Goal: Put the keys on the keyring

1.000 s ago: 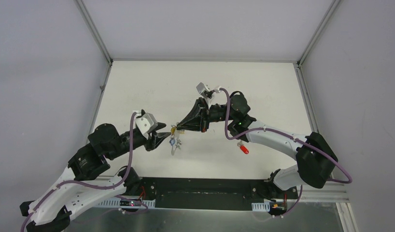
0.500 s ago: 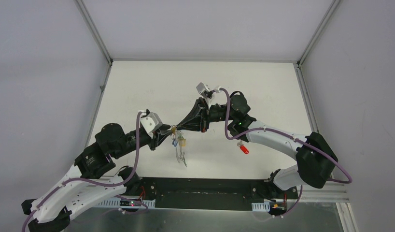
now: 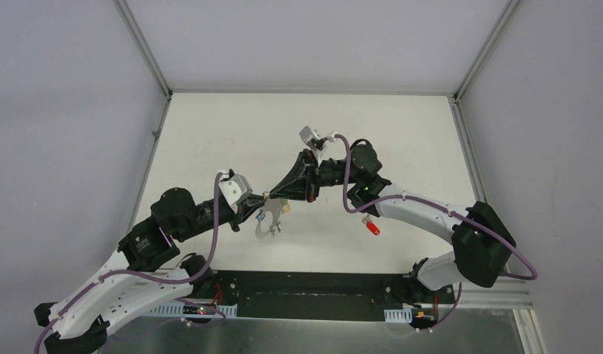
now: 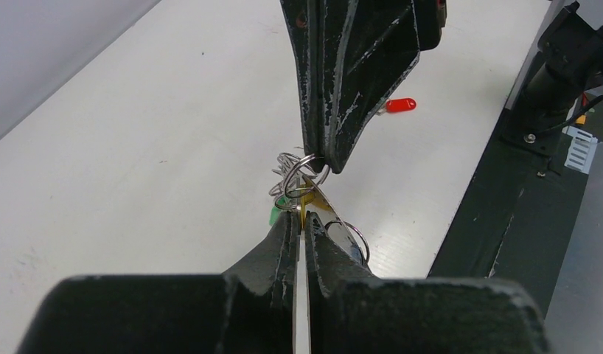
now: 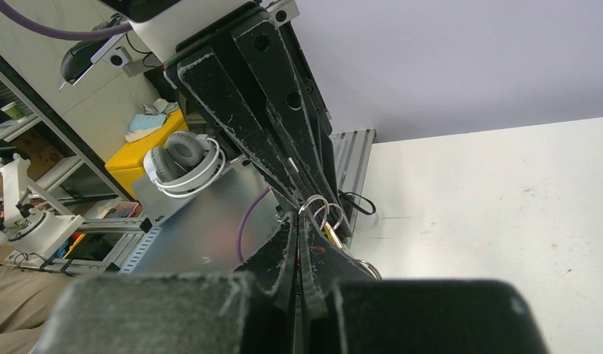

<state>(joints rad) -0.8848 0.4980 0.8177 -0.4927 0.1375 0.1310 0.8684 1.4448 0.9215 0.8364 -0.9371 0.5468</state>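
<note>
Broadly, the white table (image 3: 210,147) is the biggest thing in view, and the two arms reach in over it until their tips meet above its middle. The right gripper (image 5: 298,225) has its fingers pressed together on the keyring (image 4: 301,168), a small cluster of thin silver wire loops held clear of the table. The left gripper (image 4: 301,221) comes at it from the opposite side, its fingers likewise squeezed together on the keys (image 4: 309,200). What they pinch looks like a brass-coloured blade just below the loops, though exactly which piece is caught I cannot tell. A green tag (image 4: 276,214) and another loop dangle beside it. One red-headed key (image 3: 372,227) lies alone on the table, well apart, beside the right arm.

The bunch looks light, hard and slippery. Thin rounded wire offers little for flat pads, so it could twist or slide out under side load. The loops are springy and should not break, but a coil must be parted to admit a key. I would hold a key by its plastic head, where the pads get a flat, grippier face, and hold the ring across its band.
</note>
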